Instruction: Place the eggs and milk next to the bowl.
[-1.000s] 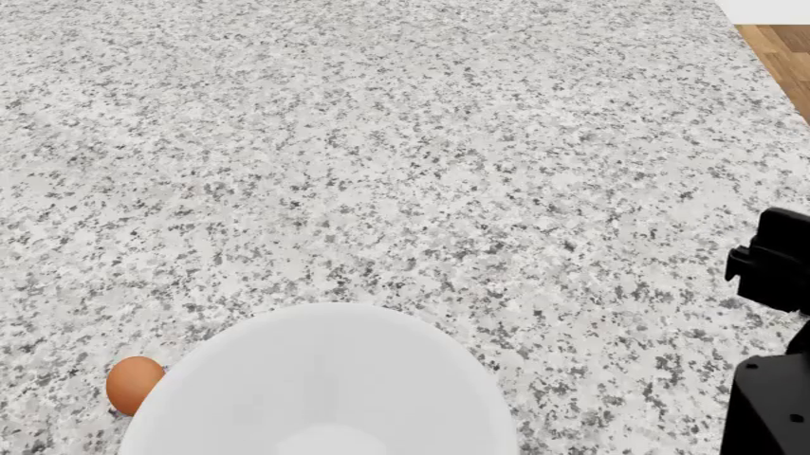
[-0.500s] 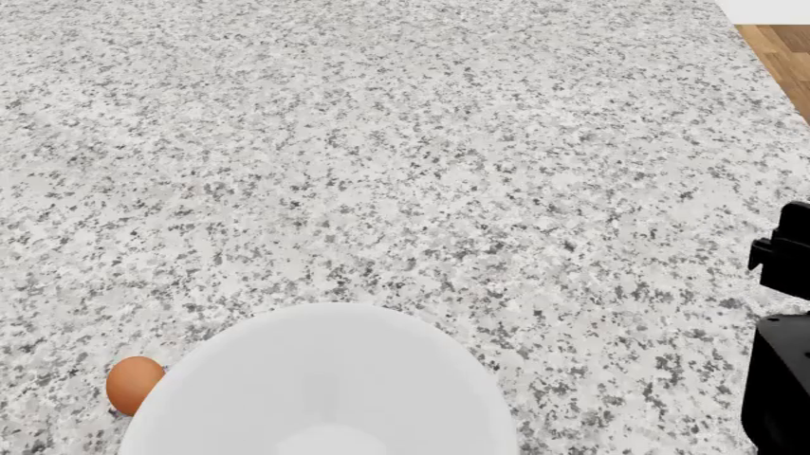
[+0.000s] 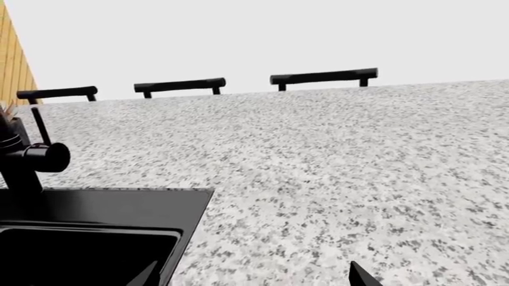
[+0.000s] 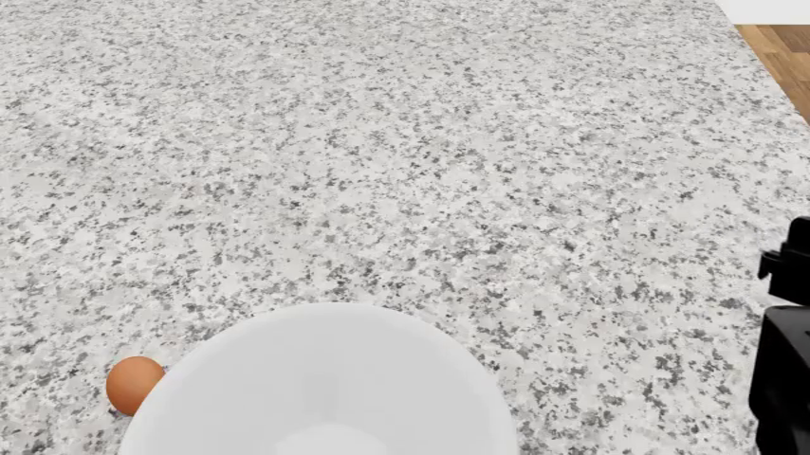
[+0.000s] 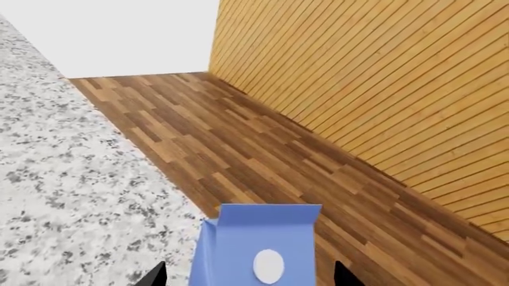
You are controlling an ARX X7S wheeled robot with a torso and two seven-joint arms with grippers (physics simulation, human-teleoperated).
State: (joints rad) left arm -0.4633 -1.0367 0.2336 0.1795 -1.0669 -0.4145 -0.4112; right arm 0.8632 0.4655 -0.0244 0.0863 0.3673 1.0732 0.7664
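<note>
The white bowl (image 4: 326,379) fills the bottom middle of the head view. One orange-brown egg (image 4: 133,384) lies on the counter against the bowl's left side. The blue milk carton (image 5: 258,244) with its round white cap (image 5: 269,266) shows only in the right wrist view, between the two fingertips of my right gripper (image 5: 250,277). That gripper is open, with a gap to the carton on each side. My left gripper (image 3: 253,277) is open over bare granite with nothing between its tips. The carton's base is out of view.
The grey speckled granite counter (image 4: 405,171) stretches far ahead. A black sink (image 3: 80,244) and black faucet (image 3: 32,161) lie beside my left gripper. Three black bars (image 3: 322,77) stand past the far edge. Wooden floor (image 5: 263,149) and a slatted wall (image 5: 374,77) lie beyond the counter's right edge, where my right arm (image 4: 787,379) shows.
In the head view my right arm has slid rightward and lower, so less of it shows at the right edge. Bowl and egg have not moved.
</note>
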